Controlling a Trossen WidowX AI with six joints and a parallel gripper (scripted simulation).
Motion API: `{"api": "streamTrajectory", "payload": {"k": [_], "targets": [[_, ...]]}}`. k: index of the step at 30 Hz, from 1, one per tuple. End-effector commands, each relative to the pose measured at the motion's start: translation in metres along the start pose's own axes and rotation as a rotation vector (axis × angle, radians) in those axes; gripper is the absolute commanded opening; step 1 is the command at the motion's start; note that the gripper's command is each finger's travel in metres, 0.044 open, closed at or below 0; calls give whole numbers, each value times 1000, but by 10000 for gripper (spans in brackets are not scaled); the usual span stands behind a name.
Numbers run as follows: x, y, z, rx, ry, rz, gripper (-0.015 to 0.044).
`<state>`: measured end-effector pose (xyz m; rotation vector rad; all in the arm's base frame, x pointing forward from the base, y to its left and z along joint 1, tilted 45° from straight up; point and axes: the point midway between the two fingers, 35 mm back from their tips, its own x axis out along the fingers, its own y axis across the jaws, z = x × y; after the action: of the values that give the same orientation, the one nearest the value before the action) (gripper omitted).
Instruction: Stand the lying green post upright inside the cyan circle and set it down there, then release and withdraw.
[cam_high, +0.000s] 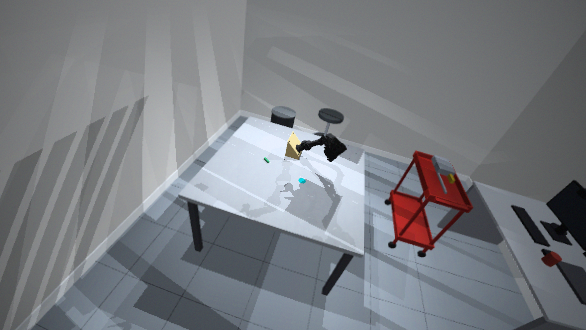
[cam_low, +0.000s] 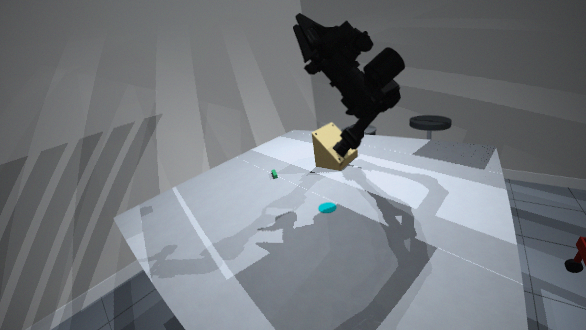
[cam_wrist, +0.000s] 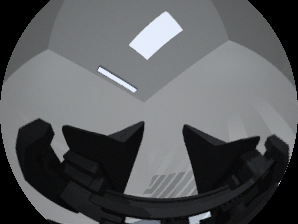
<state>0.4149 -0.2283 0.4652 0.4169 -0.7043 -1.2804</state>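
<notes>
Task barely begun. Green post (cam_low: 274, 174) lies on its side on the desk (cam_low: 450, 200), on the far-left part in the exterior view, well apart from the arm. Nothing has touched it, judging from how it lies. Cyan circle (cam_low: 327, 208) sits nearer the desk's middle, bare, with the post off to its left and farther back.

Claw (cam_low: 305, 30) is raised high above the desk, pointing up and away from the work. Wrist view shows only wall and ceiling between the two dark fingers; nothing is held. Jaws stand about half parted, unloaded.

All steps remain: descend to the post, grip it, turn it upright, carry it to the circle, set down, release, withdraw.

Materials and shapes:
- Post: small, short, saturated green, stubby rod form; too small to tell its section.
- Circle: flat cyan disc, matte, no visible thickness.
- Desk: pale grey-white slab, smooth, faintly glossy, crossed by light bands and the arm's shadow; dark legs in the top view.
- Arm base: tan wedge-shaped block (cam_low: 330, 147), flat-faced.
- Arm links: black, blocky, matte.
</notes>
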Motion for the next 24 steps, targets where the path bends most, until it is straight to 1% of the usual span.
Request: {"api": "streamTrajectory", "payload": {"k": [1, 6, 11, 18, 24], "targets": [[18, -10, -40, -285, 53, 43, 233], [44, -35, -97, -693, 159, 113, 233], [65, -76, -154, -1071, 304, 197, 233], [80, -156, -226, -1524, 575, 358, 233], [75, -239, -272, -1808, 863, 554, 233]]}}
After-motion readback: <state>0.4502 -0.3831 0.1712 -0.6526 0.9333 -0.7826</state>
